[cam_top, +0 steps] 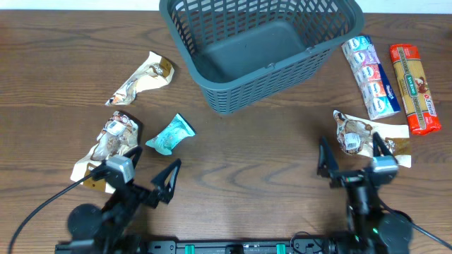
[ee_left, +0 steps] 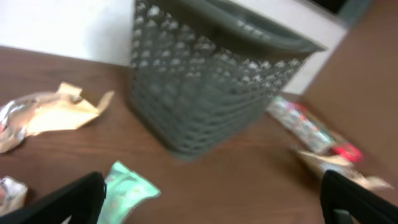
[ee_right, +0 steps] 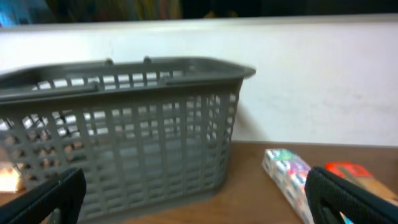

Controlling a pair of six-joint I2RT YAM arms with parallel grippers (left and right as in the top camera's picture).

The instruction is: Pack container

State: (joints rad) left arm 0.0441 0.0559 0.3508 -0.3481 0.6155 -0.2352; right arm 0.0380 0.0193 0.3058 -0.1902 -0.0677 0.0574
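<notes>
Container: the dark grey-blue slotted basket [cam_top: 233, 95] stands upright at the far middle of the table [cam_top: 268, 176], turned at an angle to the table edge, with its solid floor bare.
Left gripper: the left gripper [cam_top: 157, 159] is raised well above the table at the near left edge, jaws spread wide and gripping nothing.
Right gripper: the right gripper [cam_top: 351, 144] sits at the near right edge, jaws likewise fully apart and empty.
Teal packet: a small teal packet [cam_top: 169, 135] lies just beyond the left gripper, between it and the basket.
Left packets: a crumpled cream wrapper [cam_top: 141, 79] lies left of the basket; a brown-and-white packet [cam_top: 113, 141] lies beside the left gripper's outer finger.
Right packets: a brown-and-white snack packet [cam_top: 360, 134] lies just ahead of the right gripper, seen between its fingers from above.
Far right: a long blue-and-white pack [cam_top: 371, 76] and a long red pack [cam_top: 414, 88] lie side by side to the right of the basket, clear of it.
</notes>
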